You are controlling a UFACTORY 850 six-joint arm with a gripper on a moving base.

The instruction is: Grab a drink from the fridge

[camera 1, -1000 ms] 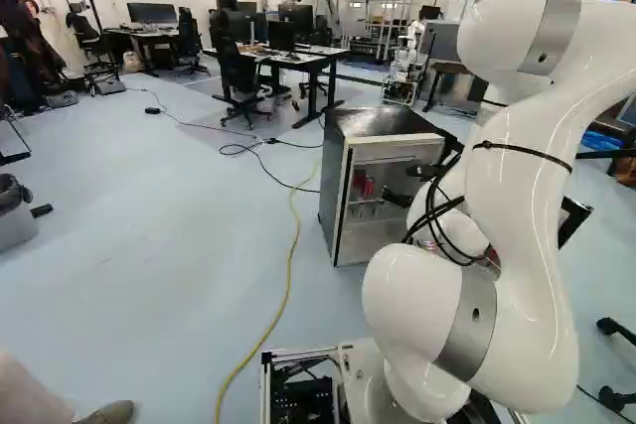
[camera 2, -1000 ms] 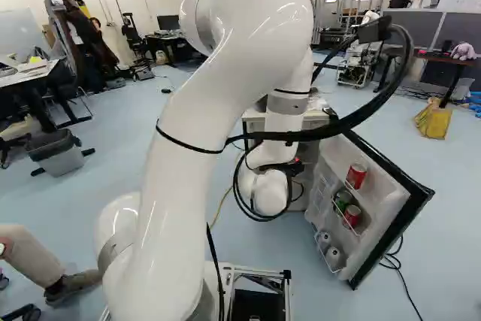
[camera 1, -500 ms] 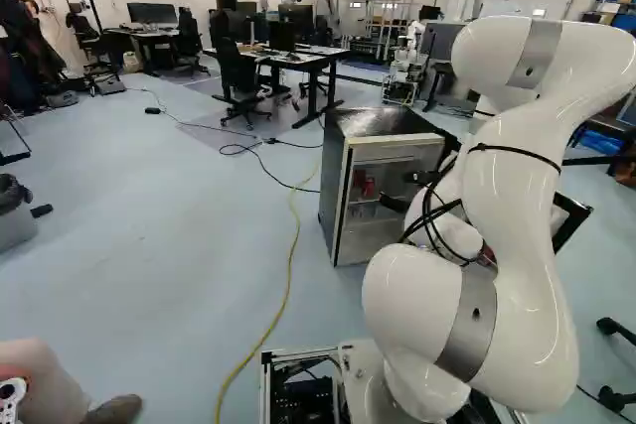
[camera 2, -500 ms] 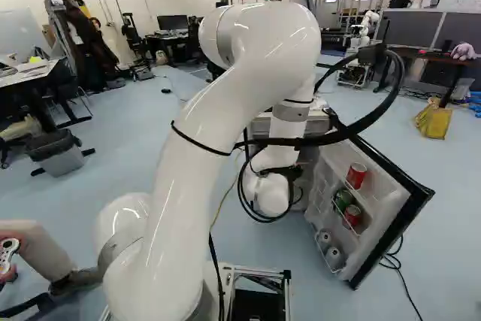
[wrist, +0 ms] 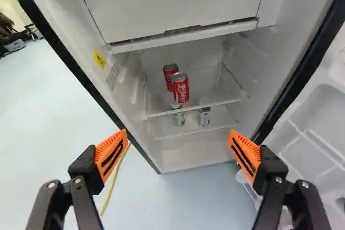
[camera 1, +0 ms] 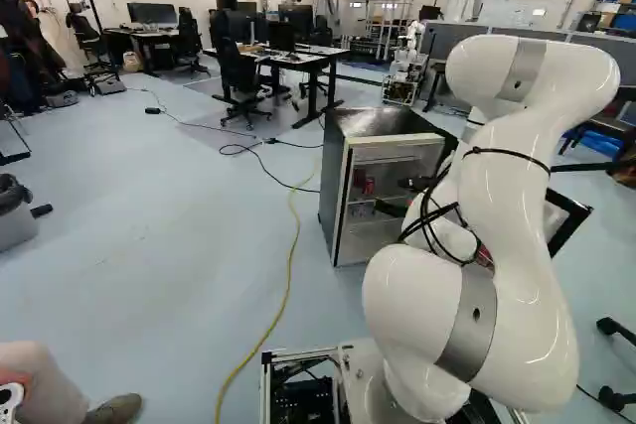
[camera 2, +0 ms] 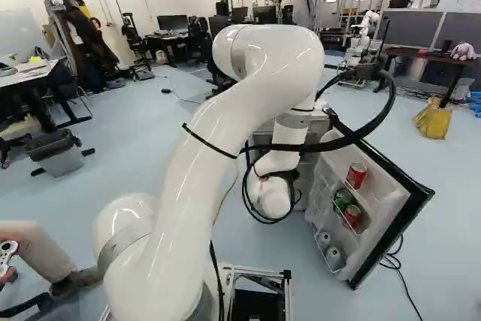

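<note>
The hand (camera 1: 391, 196) is facing the open front of the mini fridge (camera 1: 378, 124), and in the wrist view the hand (wrist: 178, 134) is holding its two fingers wide apart, with nothing sitting between the orange pads (wrist: 112, 154). The white arm (camera 2: 195, 193) is rising from its joint at the foot of the base views, bending over at the top and sending its far section down toward the fridge, while black cables (camera 2: 261, 218) are looping around the wrist. Ahead of the fingers, the drinks are standing inside: a red soda can (wrist: 180, 88) and, just behind it, a second red can (wrist: 170, 74) are resting on the upper shelf (wrist: 207, 100), below the closed freezer flap (wrist: 178, 6). Two more cans (wrist: 205, 117) are standing on the lower shelf (wrist: 194, 131), partly hidden by the shelf above. The fridge door (camera 2: 402, 199) is hanging open toward the right of the right base view, its racks holding two red cans (camera 2: 356, 176), a green can (camera 2: 343, 200) and pale cans (camera 2: 334, 257) at the bottom. The fridge is standing on the pale blue floor (camera 1: 149, 265), where a yellow cable (camera 1: 291, 260) is running beside it. Farther back, black desks (camera 1: 323, 59) are carrying monitors (camera 1: 281, 37), office chairs (camera 1: 238, 76) are standing around them, and another robot (camera 1: 404, 71) is standing beyond the fridge.
</note>
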